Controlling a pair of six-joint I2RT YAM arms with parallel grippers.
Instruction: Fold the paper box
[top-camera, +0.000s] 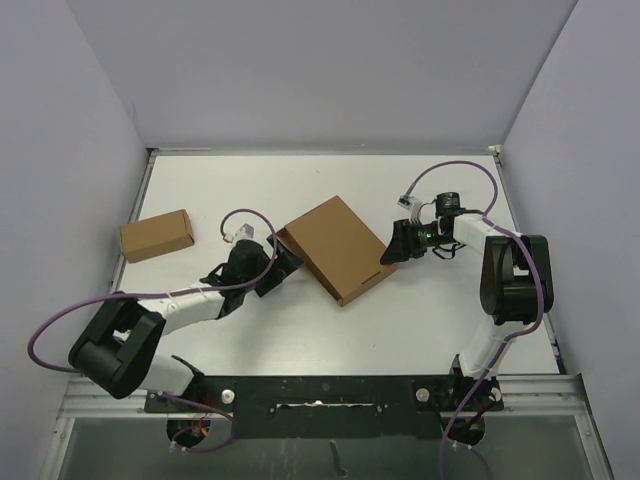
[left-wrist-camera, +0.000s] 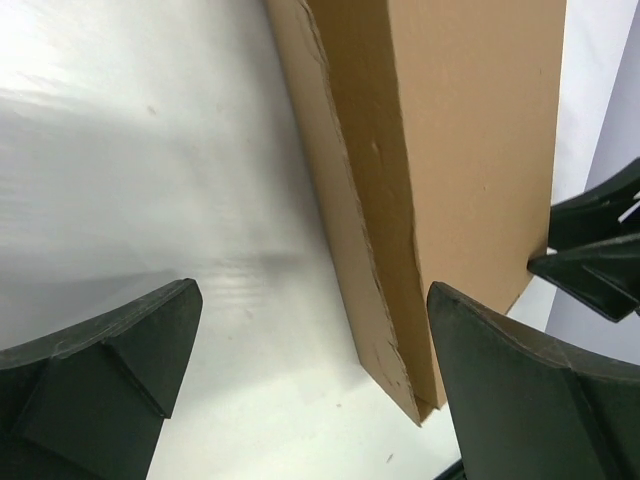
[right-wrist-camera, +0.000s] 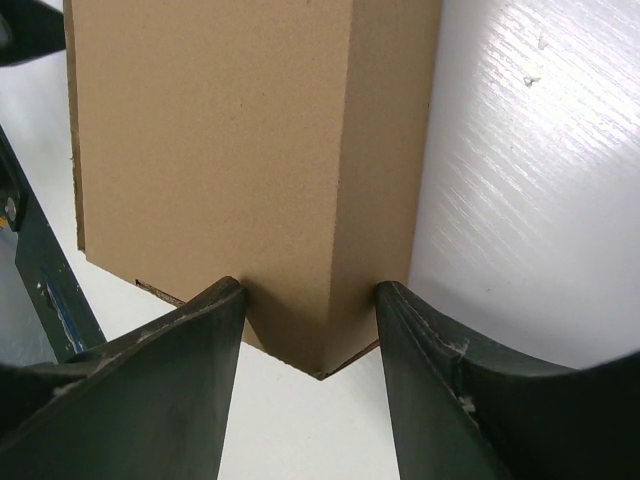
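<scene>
The paper box (top-camera: 335, 248) lies closed and flat in the middle of the table, turned at an angle. My right gripper (top-camera: 392, 250) is at its right corner. In the right wrist view that gripper (right-wrist-camera: 310, 290) is part open around the corner of the paper box (right-wrist-camera: 250, 150), one finger against each side. My left gripper (top-camera: 287, 262) is at the box's left corner. In the left wrist view it (left-wrist-camera: 312, 300) stands wide open, and the paper box's (left-wrist-camera: 470, 140) near edge and corner lie just inside its right finger (left-wrist-camera: 520, 390), which grips nothing.
A much smaller brown cardboard box (top-camera: 156, 236) sits near the table's left edge. White walls close in the table at the back and both sides. The right gripper's dark fingers (left-wrist-camera: 590, 250) show at the right edge of the left wrist view.
</scene>
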